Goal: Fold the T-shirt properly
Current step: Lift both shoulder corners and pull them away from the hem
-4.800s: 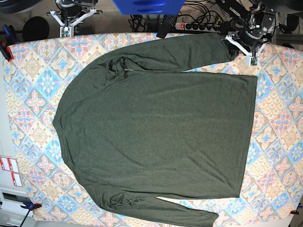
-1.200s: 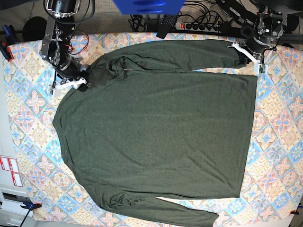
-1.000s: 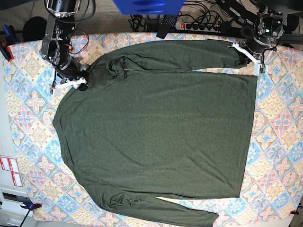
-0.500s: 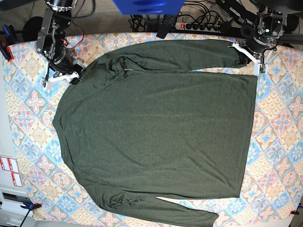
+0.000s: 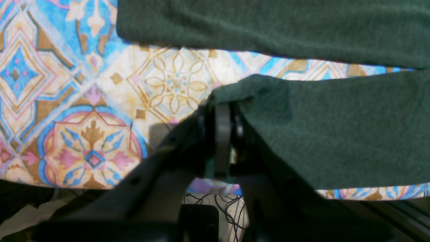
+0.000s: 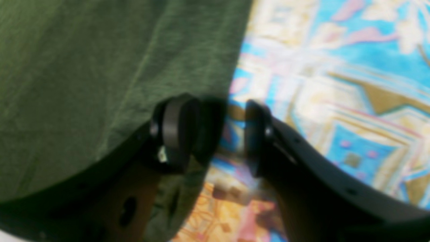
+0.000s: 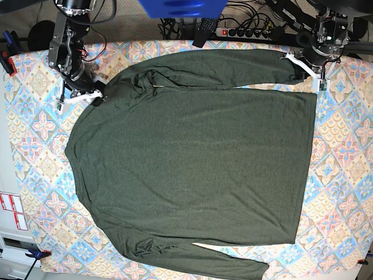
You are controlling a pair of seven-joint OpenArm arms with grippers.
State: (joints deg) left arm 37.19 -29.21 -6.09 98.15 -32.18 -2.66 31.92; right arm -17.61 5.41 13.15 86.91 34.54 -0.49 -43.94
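Note:
The T-shirt, dark olive-green with long sleeves, lies spread flat on the patterned table. My left gripper is at the far right corner, shut on the cuff of the upper sleeve. In the left wrist view the left gripper pinches the T-shirt at its edge. My right gripper is at the shirt's shoulder edge on the far left. In the right wrist view the right gripper stands open, with the edge of the T-shirt reaching between the pads.
A power strip and cables lie behind the table's far edge. A blue object hangs over the top centre. Clamps grip the table's left corners. Patterned cloth shows along the left and right sides.
My right gripper came down and across to the shirt's shoulder edge. The left gripper shifted a little and shut on the cuff; the rest of the shirt has not moved.

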